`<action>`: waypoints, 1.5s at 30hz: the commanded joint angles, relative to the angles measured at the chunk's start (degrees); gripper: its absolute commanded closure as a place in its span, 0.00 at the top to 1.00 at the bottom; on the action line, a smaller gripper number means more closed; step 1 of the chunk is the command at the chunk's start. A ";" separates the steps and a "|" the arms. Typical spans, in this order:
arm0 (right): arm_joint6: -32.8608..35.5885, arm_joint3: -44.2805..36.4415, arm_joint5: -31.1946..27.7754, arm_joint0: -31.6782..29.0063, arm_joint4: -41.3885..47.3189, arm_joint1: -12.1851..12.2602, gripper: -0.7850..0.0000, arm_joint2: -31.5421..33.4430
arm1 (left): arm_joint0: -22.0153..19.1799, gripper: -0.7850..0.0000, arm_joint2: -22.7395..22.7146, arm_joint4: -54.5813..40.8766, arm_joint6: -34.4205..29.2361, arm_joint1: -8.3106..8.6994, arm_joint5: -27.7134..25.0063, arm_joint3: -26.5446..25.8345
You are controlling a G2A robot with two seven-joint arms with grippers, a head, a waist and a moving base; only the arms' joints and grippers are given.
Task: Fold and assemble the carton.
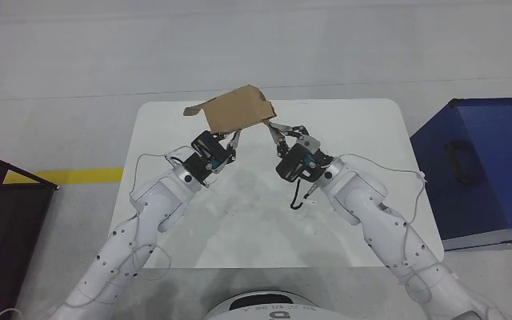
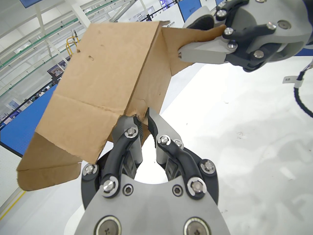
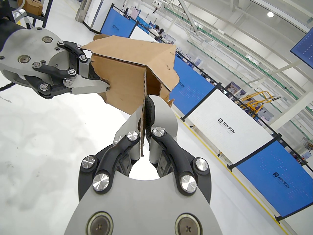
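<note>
A brown cardboard carton (image 1: 236, 108), partly opened with loose flaps, is held up over the far middle of the white table (image 1: 360, 128). My left gripper (image 1: 234, 138) is shut on the carton's near left corner; the left wrist view shows the carton (image 2: 102, 79) pinched by my left gripper (image 2: 143, 119). My right gripper (image 1: 274, 131) is shut on the carton's right flap; in the right wrist view the flap edge of the carton (image 3: 132, 74) sits in my right gripper (image 3: 144, 113). Each wrist view also catches the other arm's gripper (image 2: 195, 47) (image 3: 97, 81) clamped on the cardboard.
A dark blue bin (image 1: 468, 168) stands right of the table. A black frame (image 1: 20, 208) sits at the left on the floor beside a yellow floor line (image 1: 72, 174). A black cable loop (image 1: 298, 200) hangs under the right wrist.
</note>
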 commanded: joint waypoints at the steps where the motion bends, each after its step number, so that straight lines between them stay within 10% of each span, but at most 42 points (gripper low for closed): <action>1: -0.11 -0.01 -0.31 0.06 0.05 -0.06 0.34 0.12 | -0.09 0.00 -0.52 -0.44 0.27 0.03 -1.00 0.20; 10: -0.22 0.11 -0.93 0.46 0.49 -0.41 0.48 1.02 | -0.38 0.00 -3.38 -5.72 1.97 0.27 -8.51 1.50; 15: 0.17 -0.29 0.03 -0.63 0.75 -0.21 0.69 4.00 | -1.33 0.00 -5.95 -18.56 1.12 0.51 -19.61 4.82; 24: 0.43 -3.41 1.66 -5.60 0.40 0.53 0.71 10.96 | -5.64 0.00 -6.47 -50.07 -1.22 0.78 -43.91 15.95; 29: -0.04 -5.55 1.93 -7.76 0.37 0.81 0.75 14.36 | -9.19 0.00 2.56 -75.73 -9.28 1.51 -43.91 17.32; 33: -2.16 -7.41 0.50 -10.06 2.90 1.16 0.98 18.50 | -12.78 0.00 7.15 -98.17 -26.96 2.88 -43.91 20.17; 45: -2.60 -7.57 0.28 -10.34 3.98 1.14 1.00 18.85 | -13.14 0.00 7.69 -98.45 -32.42 3.21 -41.61 21.10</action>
